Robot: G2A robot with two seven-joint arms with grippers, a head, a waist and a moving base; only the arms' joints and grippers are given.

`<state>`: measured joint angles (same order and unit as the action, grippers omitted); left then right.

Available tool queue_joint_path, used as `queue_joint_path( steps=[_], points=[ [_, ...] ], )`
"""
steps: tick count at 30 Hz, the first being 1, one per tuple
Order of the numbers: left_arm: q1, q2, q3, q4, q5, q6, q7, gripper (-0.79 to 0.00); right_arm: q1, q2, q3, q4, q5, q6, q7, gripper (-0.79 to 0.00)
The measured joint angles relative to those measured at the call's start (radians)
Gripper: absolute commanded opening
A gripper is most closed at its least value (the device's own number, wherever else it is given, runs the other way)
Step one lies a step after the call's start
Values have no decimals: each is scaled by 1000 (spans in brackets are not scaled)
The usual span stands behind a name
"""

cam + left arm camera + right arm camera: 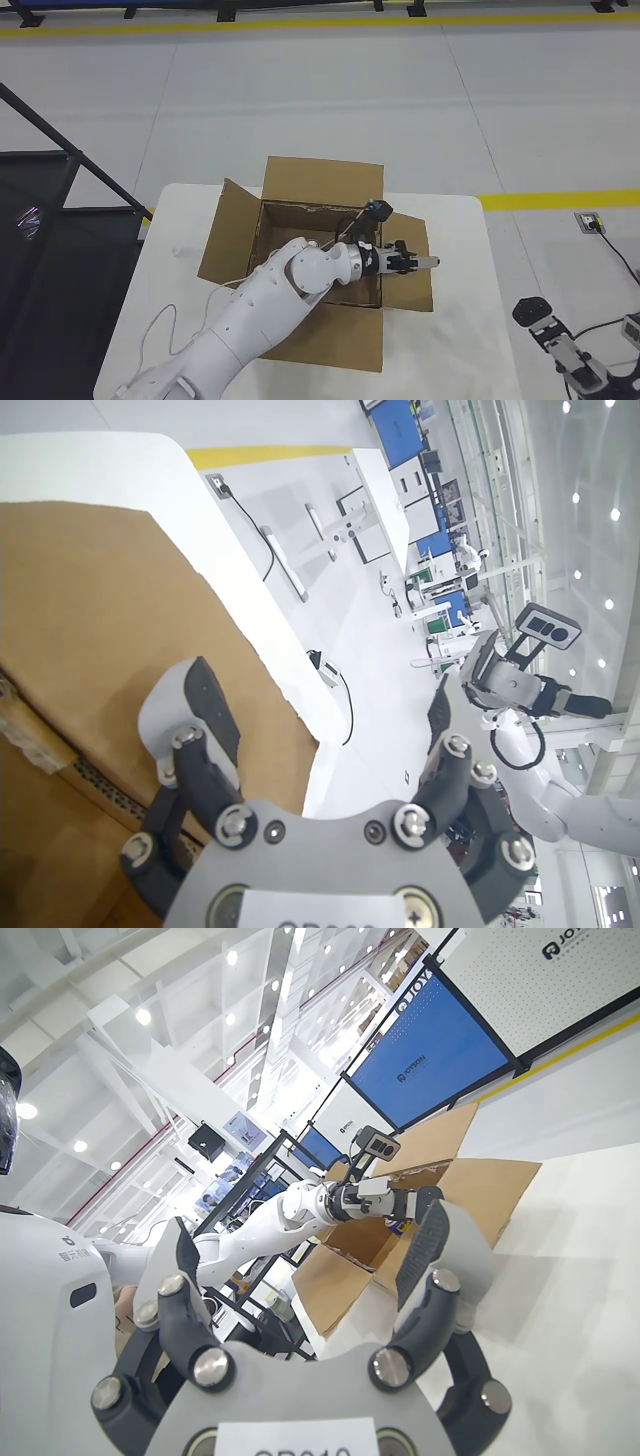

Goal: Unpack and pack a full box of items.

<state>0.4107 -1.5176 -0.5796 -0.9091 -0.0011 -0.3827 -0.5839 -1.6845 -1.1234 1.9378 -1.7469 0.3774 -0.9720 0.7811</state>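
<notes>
An open cardboard box (322,182) stands on the white table (455,340) with its flaps spread out. My left arm lies across the opening and hides most of the inside. My left gripper (424,262) hovers over the box's right flap (100,600); in the left wrist view the left gripper (325,710) is open with nothing between its fingers. The right wrist view shows the box (500,1198) from the side, with a small blue and yellow thing (397,1227) just under the left gripper (420,1200). My right gripper (305,1253) is open and empty, off the table's right side (548,325).
A black frame (40,250) stands left of the table. A thin white cable (165,330) lies on the table's left part. Beyond the table's right edge are a floor socket (588,222) and a yellow floor line (560,200).
</notes>
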Motion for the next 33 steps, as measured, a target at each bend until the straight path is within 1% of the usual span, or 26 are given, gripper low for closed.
queue_joint_path(
  steps=[4,6,8,9,12,15,16,18,19,21,22,24,26,28,30,31,33],
  points=[
    [-9,-12,-14,24,-32,-37,-23,0,18,6,-19,9,9,26,19,0],
    [-11,-11,-27,15,-42,-60,-36,0,21,8,-23,11,16,45,26,0],
    [-8,-5,-50,-12,-44,-85,-47,0,21,8,-23,11,16,45,27,0],
    [-5,1,-64,-29,-41,-94,-48,0,21,8,-23,11,16,44,26,0],
    [23,29,-131,-112,-20,-108,-46,0,21,8,-23,11,16,43,26,0],
    [83,71,-227,-242,11,-98,-52,0,21,8,-23,11,16,43,26,0],
    [115,90,-274,-307,34,-87,-60,0,22,8,-23,7,12,46,23,0],
    [176,119,-351,-416,70,-63,-74,0,31,8,-24,-21,-22,53,5,0],
    [223,138,-407,-492,91,-43,-84,0,37,7,-26,-49,-58,50,-8,0],
    [297,163,-493,-603,114,-14,-101,0,46,6,-28,-95,-126,53,-28,0],
    [346,177,-549,-673,124,-1,-111,0,54,5,-30,-132,-184,65,-39,0],
    [417,196,-631,-770,129,10,-125,0,70,3,-43,-194,-279,100,-60,0],
    [498,213,-727,-876,119,17,-137,0,99,0,-72,-268,-405,163,-85,0],
    [579,229,-827,-974,113,22,-142,0,138,-2,-128,-336,-527,222,-95,0],
    [647,240,-913,-1044,100,27,-147,0,183,-3,-189,-378,-632,274,-82,0],
    [690,246,-968,-1083,91,28,-147,0,220,-3,-235,-401,-710,314,-66,0],
    [752,253,-1046,-1123,70,25,-143,0,282,-5,-314,-429,-827,381,-43,0]
  ],
)
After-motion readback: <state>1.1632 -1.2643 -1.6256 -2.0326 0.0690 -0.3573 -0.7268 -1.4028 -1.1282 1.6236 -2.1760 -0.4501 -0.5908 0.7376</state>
